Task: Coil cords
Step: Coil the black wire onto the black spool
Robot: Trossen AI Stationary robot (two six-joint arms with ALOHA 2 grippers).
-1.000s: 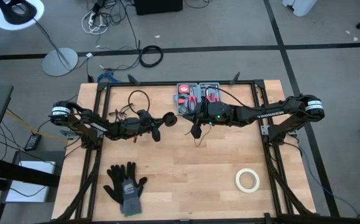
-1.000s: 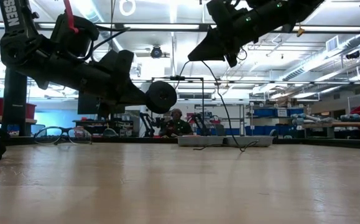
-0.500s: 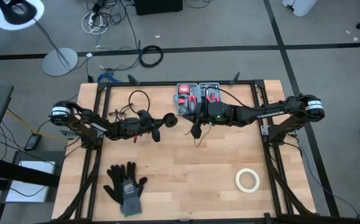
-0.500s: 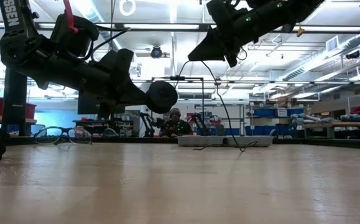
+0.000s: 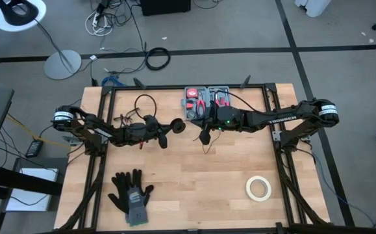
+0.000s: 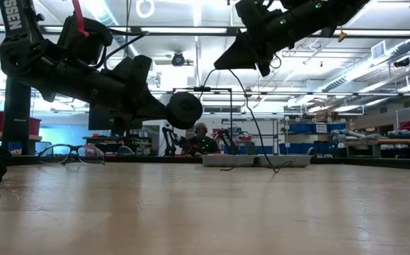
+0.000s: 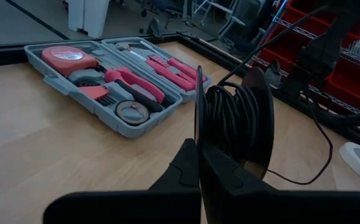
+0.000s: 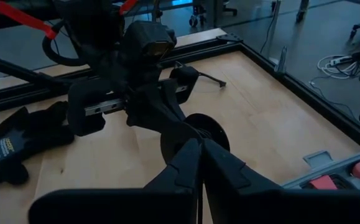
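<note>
Robotics lab/workshop, wood bench [image 5: 194, 175], tool kit [image 5: 206, 103], storage racks w/ bins [image 6: 311, 129], floor cables [image 5: 156, 58]

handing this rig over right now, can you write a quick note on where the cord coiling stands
Left hand: shut on the flange of a round black plastic spool, held above the table's middle.
Right hand: shut on the thin black wire, raised just right of the spool.
Wire: several turns already wound on the spool; the rest hangs from the right hand and its loose tail lies on the wood near the grey tool case.
Left: wind in the hanging length and the tail.
Black gloves and white tape roll lie untouched at the near side.
</note>
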